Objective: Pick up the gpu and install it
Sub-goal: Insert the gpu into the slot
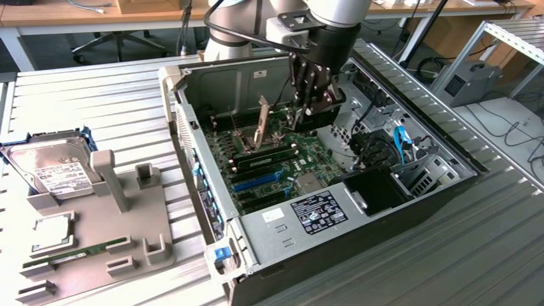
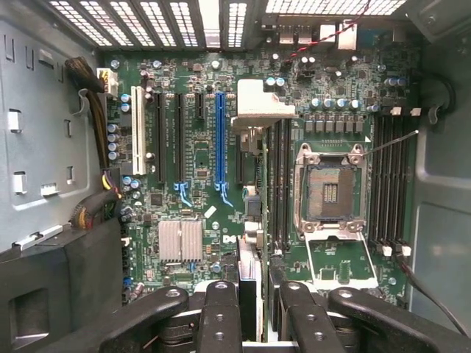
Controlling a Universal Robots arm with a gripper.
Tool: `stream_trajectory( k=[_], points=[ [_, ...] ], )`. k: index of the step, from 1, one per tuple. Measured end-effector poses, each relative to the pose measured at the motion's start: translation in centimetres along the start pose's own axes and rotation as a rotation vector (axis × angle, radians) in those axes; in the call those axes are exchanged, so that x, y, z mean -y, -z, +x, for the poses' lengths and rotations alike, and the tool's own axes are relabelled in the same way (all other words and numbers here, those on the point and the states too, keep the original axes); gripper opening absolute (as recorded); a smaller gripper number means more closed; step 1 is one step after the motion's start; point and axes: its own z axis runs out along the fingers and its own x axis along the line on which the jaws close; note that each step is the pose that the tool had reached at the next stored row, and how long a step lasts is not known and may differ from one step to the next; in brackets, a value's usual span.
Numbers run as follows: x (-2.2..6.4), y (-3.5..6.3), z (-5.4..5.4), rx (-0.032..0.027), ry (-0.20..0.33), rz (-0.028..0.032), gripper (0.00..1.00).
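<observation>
Grey slatted metal table [image 1: 476, 255] w/ open pc case [image 1: 255, 239] lying on its side near the middle, motherboard [image 2: 191, 162] facing up. Reaching down into the case toward its back wall: claw [image 1: 311, 102], closed partway on the gpu [image 1: 318, 116], gripping it across both flat faces. Seen from the wrist: claw [image 2: 257, 323] w/ black fingers [image 2: 221, 316] either side of the gpu [image 2: 250, 272], card held edge-on, silver end bracket at the far end by the case's vented back wall. Gpu lined up over the board between the long blue slot [image 2: 219, 140] and the empty cpu socket [image 2: 329, 191], just beside both. Can't tell if card edge touches the board or sits in a slot. Small ribbed silver heatsink [image 2: 180, 240] on the board on the other side of the blue slot.

Close beside the case, on the table at the exterior view's left: grey holder tray [image 1: 127, 226]. Hard drive [image 1: 51, 169] w/ white label at the tray's far corner, square cpu chip [image 1: 51, 233] nearer, thin green ram stick [image 1: 76, 252] lying flat along the tray's near edge.
</observation>
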Motion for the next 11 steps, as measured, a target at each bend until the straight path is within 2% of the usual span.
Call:
stream_trajectory(
  k=[11],
  points=[
    [0.00,-0.08,0.24,0.0000,0.000,0.0000,0.26]
  ],
)
